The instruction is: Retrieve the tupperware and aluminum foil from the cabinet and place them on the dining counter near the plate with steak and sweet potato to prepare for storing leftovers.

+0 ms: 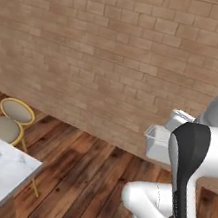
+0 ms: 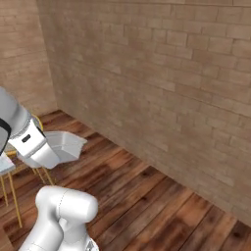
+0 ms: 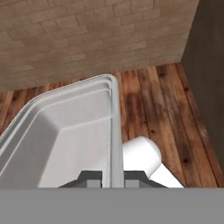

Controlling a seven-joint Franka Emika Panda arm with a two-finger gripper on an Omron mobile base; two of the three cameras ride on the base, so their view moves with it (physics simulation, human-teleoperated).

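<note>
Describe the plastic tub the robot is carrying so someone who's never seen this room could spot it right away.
Look along the brick wall above the wood floor to the white arm's gripper. Its fingers pinch one rim of the tupperware, an open, empty, translucent grey-white rectangular tub held in the air, unlike the gold-framed stool standing on the floor.

Dark wood plank floor [image 1: 83,177], gold-framed stool [image 1: 12,119] standing on it

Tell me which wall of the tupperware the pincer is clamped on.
The wall on the right of the tupperware in the hand view: the tips of the pincer straddle its rim, one inside, one outside. The other walls are free.
</note>
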